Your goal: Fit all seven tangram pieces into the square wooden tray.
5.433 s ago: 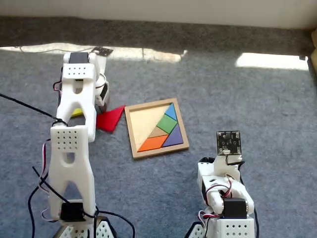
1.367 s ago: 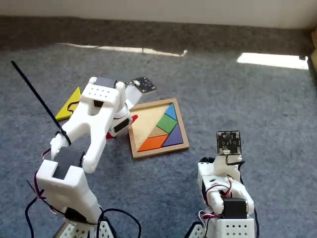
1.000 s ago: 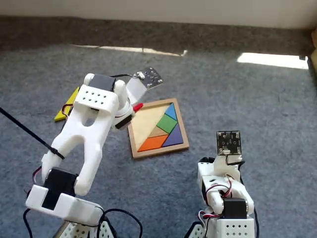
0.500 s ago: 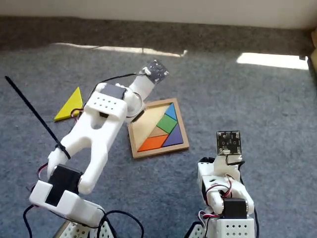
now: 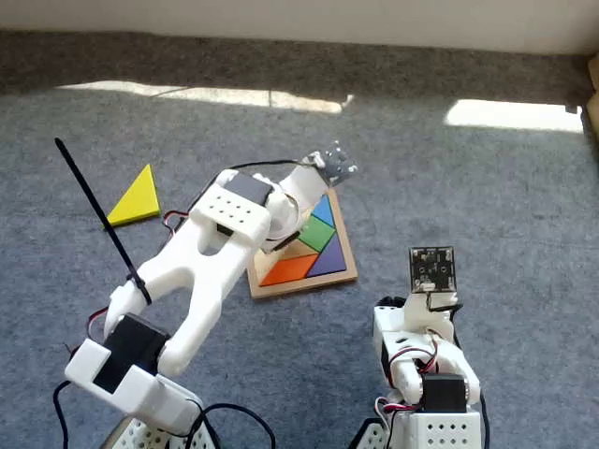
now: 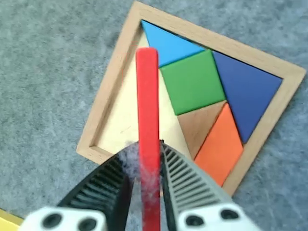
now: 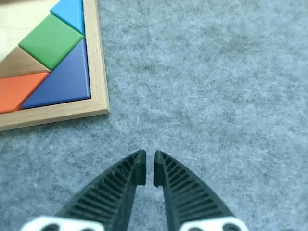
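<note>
We see the left gripper (image 6: 147, 149) clamped on the red piece (image 6: 147, 96), which stands on edge between its jaws. The piece hangs over the bare half of the tray (image 6: 216, 43); we cannot tell whether it touches the tray floor. Its far end lies near the corner where the light blue triangle (image 6: 168, 43) sits.

Five pieces fill the other half of the tray. The green square (image 6: 192, 82) is beside the light blue triangle, and the dark blue triangle (image 6: 250, 91) runs along the rim next to it. The tan triangle (image 6: 199, 127) touches the green square, with the orange piece (image 6: 219, 149) beside it.

From above, we find the left arm stretched across the tray. The yellow triangle (image 5: 136, 196) lies flat on the carpet (image 5: 487, 206), well apart from the tray.

The right gripper (image 7: 146, 168) grasps nothing, and its fingers are closed to a thin slit. It hangs over the carpet near the tray's corner by the dark blue triangle.
</note>
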